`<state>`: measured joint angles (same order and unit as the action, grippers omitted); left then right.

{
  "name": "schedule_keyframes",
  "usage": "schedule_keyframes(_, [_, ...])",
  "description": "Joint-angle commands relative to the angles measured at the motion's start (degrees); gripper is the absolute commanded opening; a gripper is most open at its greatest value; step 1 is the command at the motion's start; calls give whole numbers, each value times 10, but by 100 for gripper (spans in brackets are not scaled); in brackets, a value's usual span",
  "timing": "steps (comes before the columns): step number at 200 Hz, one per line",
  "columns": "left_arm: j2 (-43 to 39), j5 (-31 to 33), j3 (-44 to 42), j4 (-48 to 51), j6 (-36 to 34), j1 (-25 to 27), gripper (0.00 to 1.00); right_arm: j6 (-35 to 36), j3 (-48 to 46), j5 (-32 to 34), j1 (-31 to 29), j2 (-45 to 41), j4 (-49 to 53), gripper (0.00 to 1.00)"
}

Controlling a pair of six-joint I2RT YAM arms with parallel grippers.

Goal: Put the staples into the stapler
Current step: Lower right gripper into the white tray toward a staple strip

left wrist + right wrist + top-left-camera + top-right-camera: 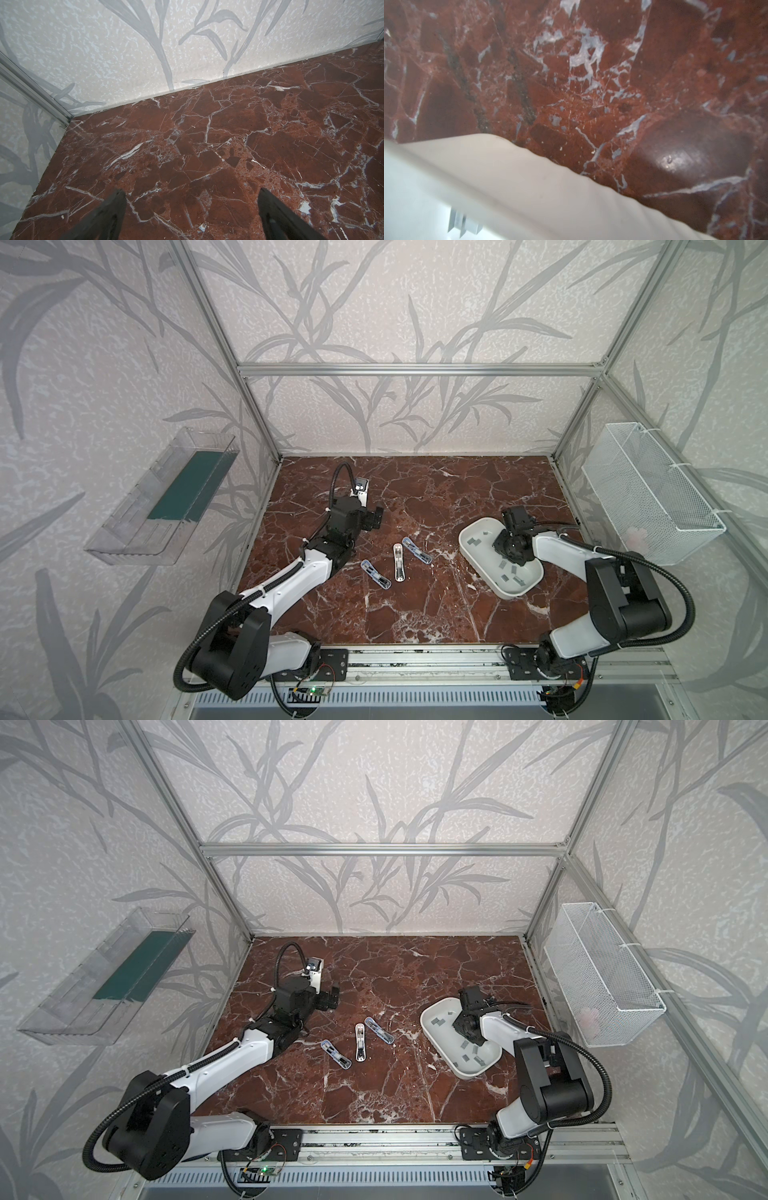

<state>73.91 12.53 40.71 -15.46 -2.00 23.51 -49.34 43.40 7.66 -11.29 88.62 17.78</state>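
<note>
Three small staplers lie side by side mid-table: a white one (399,562) between two bluish ones (376,573) (417,550), seen in both top views. Several grey staples (517,580) (434,1021) lie scattered in a white tray (473,570) on the right. My right gripper (513,549) points straight down into that tray, its fingers hidden under the wrist. The right wrist view shows mostly marble table top, with the tray wall (529,187) and a bit of grey staple below (463,222). My left gripper (377,517) (191,189) hovers open over bare marble behind the staplers, holding nothing.
A clear plastic bin (166,497) hangs on the left wall and a white wire basket (648,493) on the right wall. Aluminium frame posts stand at the table's back corners. The back wall (145,52) is close ahead of the left gripper.
</note>
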Motion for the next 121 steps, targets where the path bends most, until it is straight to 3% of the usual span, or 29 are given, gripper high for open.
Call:
schedule_keyframes(1, [7, -1, -2, -6, -6, -3, 99, 14, 11, 0, -4, 14, 36, 24])
schedule_keyframes(72, [15, -2, 2, -5, -7, -3, 99, 71, 30, 4, -15, 10, 70, 29])
schedule_keyframes(121, [19, -6, 5, 0, -7, -3, 99, 105, 69, 29, -30, 47, 113, 28])
